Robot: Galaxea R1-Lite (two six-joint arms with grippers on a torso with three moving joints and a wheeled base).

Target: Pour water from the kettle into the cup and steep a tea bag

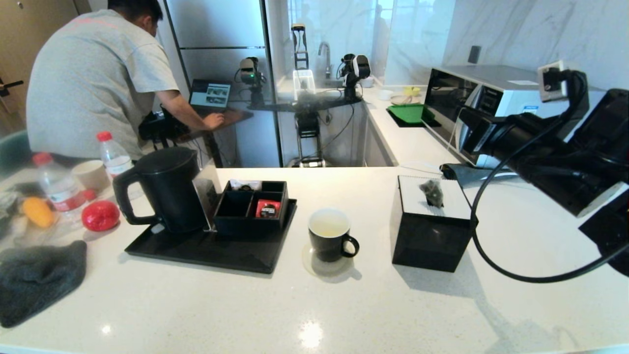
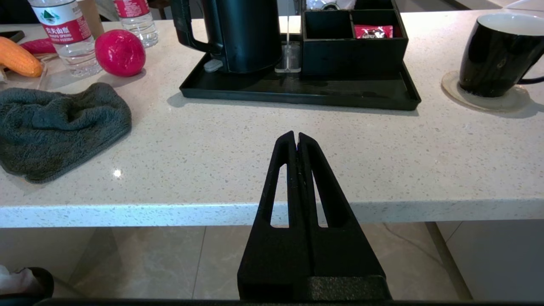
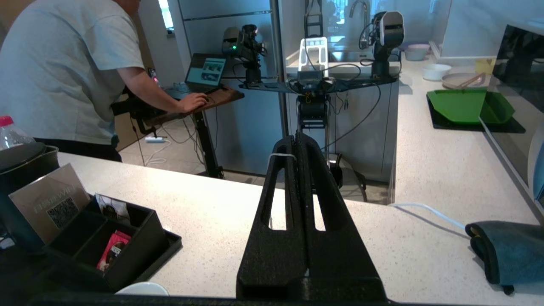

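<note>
The right gripper (image 3: pixel 297 138) is held above the bench (image 1: pixel 344 305), jaws shut on a thin pale thread. The left gripper (image 2: pixel 296 138) is parked, closed and empty. The cup (image 1: pixel 330 234) could be missed if the thread slips.

Kettle (image 1: pixel 166 189) on tray (image 1: pixel 196 250), far-left corner; organizer box (image 1: pixel 250 209) just right of it, same tray. Cup (image 1: pixel 330 234) on coaster (image 1: pixel 314 268), right of tray. Box (image 1: pixel 428 223) further right w/ tea bag (image 1: pixel 432 192) hanging above it. Cloth (image 1: pixel 34 280) near left.
</note>
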